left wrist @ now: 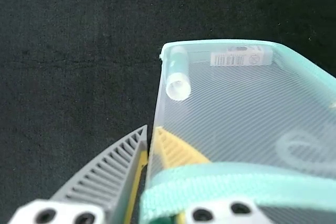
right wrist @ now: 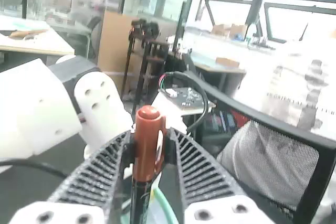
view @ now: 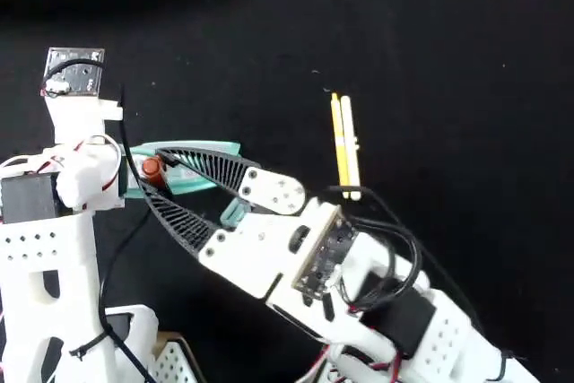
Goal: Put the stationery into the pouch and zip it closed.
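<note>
Pouch (left wrist: 241, 108) clamped by left gripper (left wrist: 155, 140) so it stays put | right gripper (right wrist: 149, 135) pinches pen (view: 152, 168) over it, probably to drop in | pencils (view: 345, 145) at 3 o'clock

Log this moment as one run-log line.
right gripper: shut on marker, over pouch | left gripper: shut on pouch | two yellow pencils: on table

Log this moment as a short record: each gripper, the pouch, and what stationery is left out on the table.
left gripper: fingers clamped on the edge of the pouch
right gripper: fingers shut on a brown-capped pen, held at the pouch
pouch: translucent with teal trim; a white tube lies inside
pen inside pouch: cannot tell
left out: two yellow pencils, side by side on the black table, apart from the pouch
</note>
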You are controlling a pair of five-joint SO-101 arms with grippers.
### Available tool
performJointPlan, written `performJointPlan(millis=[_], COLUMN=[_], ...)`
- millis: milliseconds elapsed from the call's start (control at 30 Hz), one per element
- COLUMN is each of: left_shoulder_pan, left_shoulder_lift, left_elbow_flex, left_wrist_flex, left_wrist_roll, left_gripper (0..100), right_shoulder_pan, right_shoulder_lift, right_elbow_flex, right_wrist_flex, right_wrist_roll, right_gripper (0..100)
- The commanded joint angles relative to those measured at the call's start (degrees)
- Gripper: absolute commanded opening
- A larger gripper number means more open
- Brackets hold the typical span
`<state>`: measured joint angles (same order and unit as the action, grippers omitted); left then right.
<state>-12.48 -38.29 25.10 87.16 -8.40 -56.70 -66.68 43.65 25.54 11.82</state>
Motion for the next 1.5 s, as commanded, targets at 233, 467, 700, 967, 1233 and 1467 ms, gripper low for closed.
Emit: performJointPlan(millis=[233, 467, 700, 967, 1233, 1467], left_shoulder_pan=[-1.1, -1.1, -1.1, -1.1, -1.1, -1.1], left_shoulder_lift=[0.7, 0.7, 0.7, 0.7, 0.7, 0.7], left_elbow_flex=[3.1, 3.0, 3.0, 3.1, 3.2, 3.2], left_wrist_flex=[-0.1, 0.0, 0.1, 0.1, 0.1, 0.1], left_wrist_roll=[0.3, 0.3, 0.3, 0.3, 0.4, 0.3], left_gripper=[3, 3, 3, 3, 3, 3], right_shoulder_pan=[-0.6, -0.6, 4.0, 5.0, 4.6, 6.9], right_shoulder_lift=[-0.6, -0.2, -0.2, -0.2, -0.2, -0.7], right_elbow_flex=[-5.5, -2.4, 8.0, 14.6, 4.4, -5.1], right_wrist_flex=[-5.1, -5.5, -5.5, -5.0, 17.1, 18.8], right_wrist_roll=[-0.2, -0.2, -0.2, -0.2, -0.6, -0.4], right_gripper=[1.3, 1.3, 1.4, 2.8, 25.9, 17.4])
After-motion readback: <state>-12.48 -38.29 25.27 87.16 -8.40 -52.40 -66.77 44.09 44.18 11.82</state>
